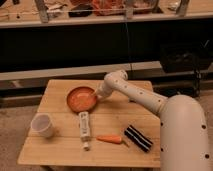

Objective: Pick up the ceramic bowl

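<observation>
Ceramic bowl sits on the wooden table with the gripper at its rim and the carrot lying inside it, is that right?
Not quite. The camera view shows the carrot lying on the wooden table, apart from the ceramic bowl, beside the white bottle. The rest holds: the bowl is on the table with the gripper at its rim.
</observation>
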`<state>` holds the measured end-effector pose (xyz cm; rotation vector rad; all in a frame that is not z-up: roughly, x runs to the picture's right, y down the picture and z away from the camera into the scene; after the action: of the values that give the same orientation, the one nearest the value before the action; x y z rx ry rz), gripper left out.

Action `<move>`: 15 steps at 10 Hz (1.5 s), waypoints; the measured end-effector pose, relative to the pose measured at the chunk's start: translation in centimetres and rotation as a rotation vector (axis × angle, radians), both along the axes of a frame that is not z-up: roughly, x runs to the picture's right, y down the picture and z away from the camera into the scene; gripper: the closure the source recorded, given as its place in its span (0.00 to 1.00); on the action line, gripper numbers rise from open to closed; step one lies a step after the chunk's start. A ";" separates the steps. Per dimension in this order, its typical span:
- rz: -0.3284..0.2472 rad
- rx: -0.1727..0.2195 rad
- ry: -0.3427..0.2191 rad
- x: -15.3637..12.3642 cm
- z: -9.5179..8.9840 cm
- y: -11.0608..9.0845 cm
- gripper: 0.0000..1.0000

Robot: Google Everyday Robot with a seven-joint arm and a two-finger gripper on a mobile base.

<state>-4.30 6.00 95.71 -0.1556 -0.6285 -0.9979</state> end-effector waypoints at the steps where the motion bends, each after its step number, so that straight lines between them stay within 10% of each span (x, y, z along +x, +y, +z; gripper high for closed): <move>1: -0.010 -0.002 0.000 0.0 0.3 0.2 0.66; 4: -0.035 -0.009 0.002 -0.4 0.9 0.6 0.67; 8: -0.039 -0.016 0.004 -0.4 1.1 0.6 1.00; 15: -0.038 0.015 -0.012 -0.3 0.3 0.1 1.00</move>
<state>-4.64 6.10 96.00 -0.1487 -0.6313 -1.0406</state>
